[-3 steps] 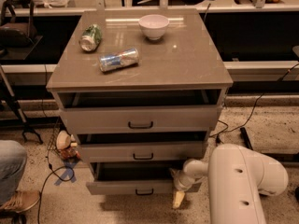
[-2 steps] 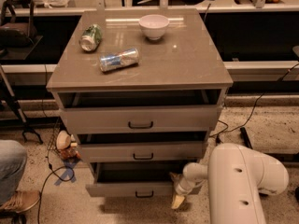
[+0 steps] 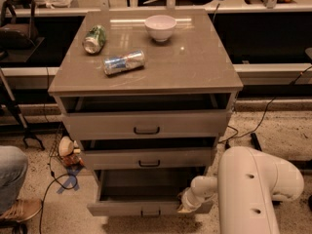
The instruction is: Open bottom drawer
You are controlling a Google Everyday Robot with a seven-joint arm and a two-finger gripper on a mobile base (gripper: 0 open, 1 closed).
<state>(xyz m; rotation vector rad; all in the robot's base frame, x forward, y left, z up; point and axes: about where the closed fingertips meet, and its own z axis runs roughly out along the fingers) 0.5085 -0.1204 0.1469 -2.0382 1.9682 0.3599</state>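
Note:
The bottom drawer (image 3: 122,208) is the lowest of three grey-beige drawers in the cabinet. It stands pulled well out, its plain grey interior (image 3: 141,183) showing, and has a small black handle (image 3: 150,212) on its short front. My gripper (image 3: 187,204) is at the right end of that drawer front, touching or very close to it. My white arm (image 3: 256,189) fills the lower right.
The middle drawer (image 3: 146,158) and top drawer (image 3: 146,125) are each slightly open. On the cabinet top lie a white bowl (image 3: 160,27), a green can (image 3: 94,38) and a silver-blue can (image 3: 124,62). A person's leg (image 3: 12,177) and floor cables (image 3: 53,179) are at the left.
The bottom drawer has slid further out towards the camera, showing more of its interior. My gripper stays at the front's right end.

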